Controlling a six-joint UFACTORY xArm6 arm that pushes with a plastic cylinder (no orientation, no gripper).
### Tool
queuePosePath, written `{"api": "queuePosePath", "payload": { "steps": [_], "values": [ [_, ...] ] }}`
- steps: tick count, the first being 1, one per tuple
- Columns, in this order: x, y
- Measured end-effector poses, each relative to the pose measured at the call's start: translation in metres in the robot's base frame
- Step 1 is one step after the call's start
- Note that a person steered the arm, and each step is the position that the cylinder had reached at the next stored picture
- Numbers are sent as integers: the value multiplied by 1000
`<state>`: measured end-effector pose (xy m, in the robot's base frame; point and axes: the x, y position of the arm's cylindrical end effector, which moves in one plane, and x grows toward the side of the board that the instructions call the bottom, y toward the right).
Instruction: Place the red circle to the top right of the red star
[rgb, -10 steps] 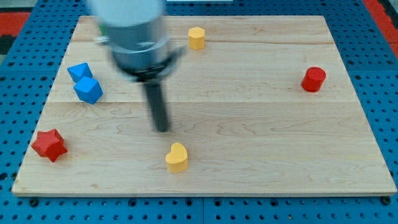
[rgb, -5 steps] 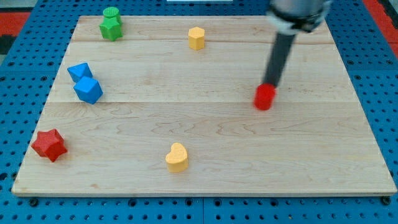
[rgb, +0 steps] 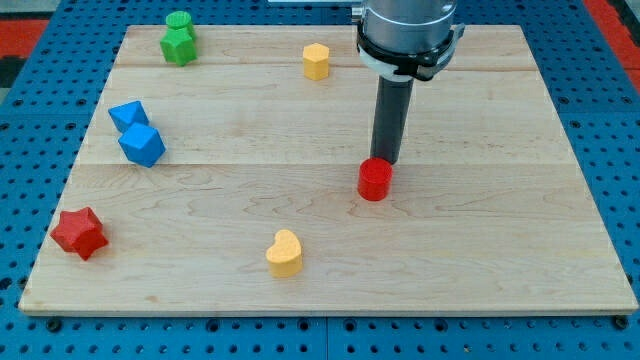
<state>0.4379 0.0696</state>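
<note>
The red circle (rgb: 375, 180) lies near the middle of the wooden board (rgb: 500, 250), a little to the view's right. My tip (rgb: 385, 161) touches its upper right side. The red star (rgb: 79, 233) lies at the view's bottom left, far from the circle.
A yellow heart (rgb: 285, 252) lies below and left of the red circle. A yellow hexagon (rgb: 316, 61) sits near the top. Two blue blocks (rgb: 137, 132) lie at the left. Two green blocks (rgb: 179, 39) sit at the top left corner.
The red circle has slid from the board's right side down and left toward the middle. My tip swung across to the right and has followed behind the circle.
</note>
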Motion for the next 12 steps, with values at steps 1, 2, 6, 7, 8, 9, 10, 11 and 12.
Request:
{"api": "queuePosePath", "payload": {
  "steps": [1,2,6,7,8,9,10,11,12],
  "values": [
    [3,0],
    [6,0],
    [24,0],
    [32,0],
    [36,34],
    [57,35],
    [60,33],
    [60,8],
    [60,3]
  ]
}}
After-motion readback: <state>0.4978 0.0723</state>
